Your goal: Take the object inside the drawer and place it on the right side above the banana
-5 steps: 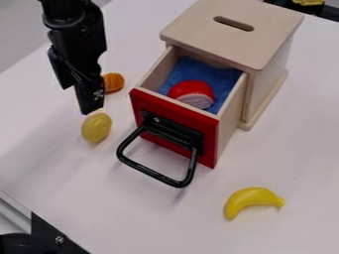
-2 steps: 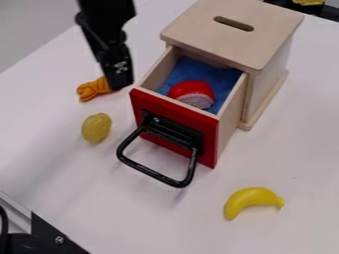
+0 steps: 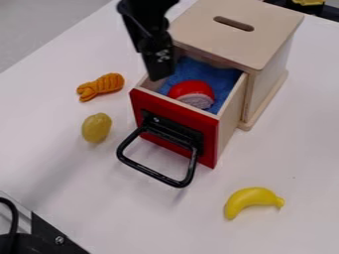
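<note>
The black gripper (image 3: pixel 159 69) hangs over the back left corner of the open drawer (image 3: pixel 228 109), hiding part of its left wall. Inside the drawer, on blue cloth, lies a round red object (image 3: pixel 191 92) with a pale, rough underside, to the right of and below the gripper. A yellow banana (image 3: pixel 251 200) rests on the table at the lower right, apart from the drawer's red front.
The wooden box (image 3: pixel 236 29) with a slotted top stands behind the drawer. The drawer's black handle (image 3: pixel 153 173) juts out in front. An orange toy (image 3: pixel 101 87) and a yellow-green oval object (image 3: pixel 96 127) lie on the table at left.
From the left above the oval object, the gripper has moved right and up in the view to the drawer's left side, uncovering the orange toy. The drawer, red object and banana have stayed put.
</note>
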